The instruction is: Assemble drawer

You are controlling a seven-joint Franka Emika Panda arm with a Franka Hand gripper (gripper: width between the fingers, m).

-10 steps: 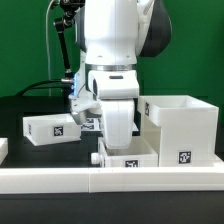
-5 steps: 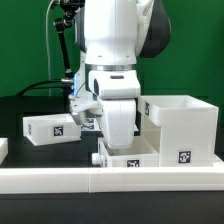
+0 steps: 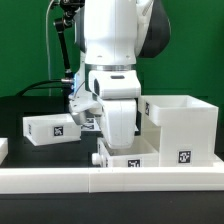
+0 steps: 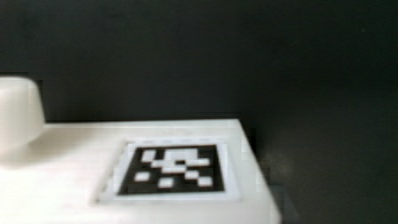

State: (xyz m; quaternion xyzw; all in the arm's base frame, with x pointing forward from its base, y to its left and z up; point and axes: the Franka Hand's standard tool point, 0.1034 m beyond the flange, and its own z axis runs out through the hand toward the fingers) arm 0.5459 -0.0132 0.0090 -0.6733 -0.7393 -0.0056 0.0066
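Observation:
The large boxy housing [image 3: 181,126] stands at the exterior view's right, open at the top, with a tag on its front. One small tray [image 3: 54,128] sits at the exterior view's left. The second small tray [image 3: 131,156] lies directly under my hand, beside the housing. My gripper [image 3: 119,146] reaches down onto this tray, and its fingertips are hidden by the hand and the tray wall. The wrist view shows a white tagged face of the tray [image 4: 175,168] up close, with a white knob [image 4: 15,115] at the edge and black table beyond.
The long low white rail [image 3: 110,181] runs along the front. The marker board [image 3: 89,123] peeks out behind the arm. A small white piece [image 3: 3,150] lies at the exterior view's left edge. Cables hang at the back.

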